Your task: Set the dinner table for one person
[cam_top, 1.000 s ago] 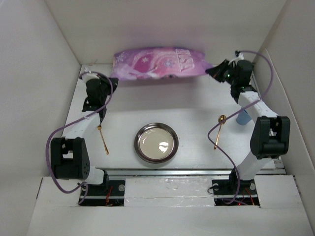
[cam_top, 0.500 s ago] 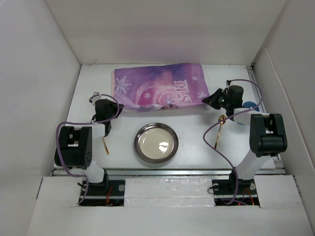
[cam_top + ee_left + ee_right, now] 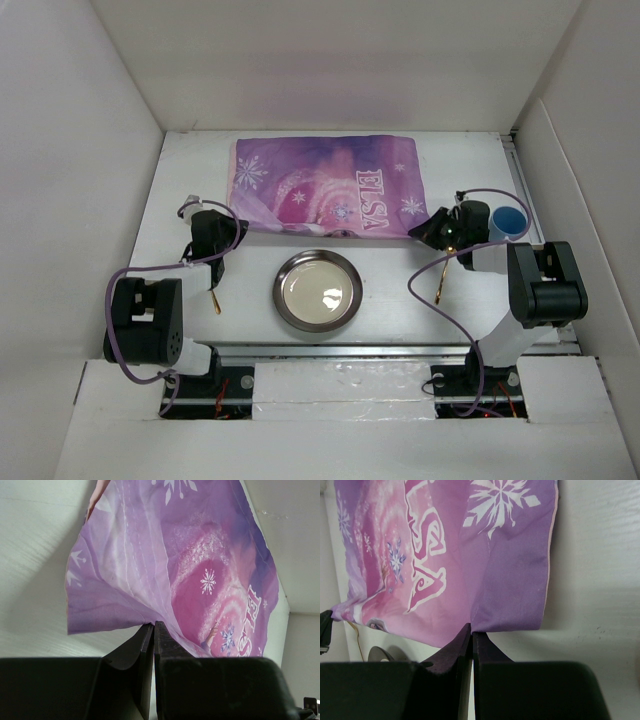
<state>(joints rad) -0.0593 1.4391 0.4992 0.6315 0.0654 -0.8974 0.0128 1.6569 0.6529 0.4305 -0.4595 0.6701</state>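
Observation:
The white dinner table [image 3: 390, 262] carries the purple ELSA mat [image 3: 325, 185], which lies nearly flat across its back middle. My left gripper [image 3: 236, 218] is shut on the mat's near left edge, and the left wrist view shows the cloth [image 3: 200, 570] pinched at my gripper's tip [image 3: 153, 625]. My right gripper [image 3: 428, 228] is shut on the mat's near right corner, and the right wrist view shows the cloth [image 3: 445, 555] pinched at that gripper's tip [image 3: 471, 628]. A round metal plate [image 3: 318, 290] sits in front of the mat.
A gold utensil [image 3: 213, 297] lies left of the plate, partly under my left arm. A gold spoon [image 3: 440, 285] lies to the plate's right. A blue cup [image 3: 508, 220] stands at the right edge. A silver rail [image 3: 350, 350] runs along the near edge. White walls enclose the table.
Both arms have drawn back toward the near side and lowered. The mat went from hanging bunched at the back to spread on the table, with ELSA fully readable.

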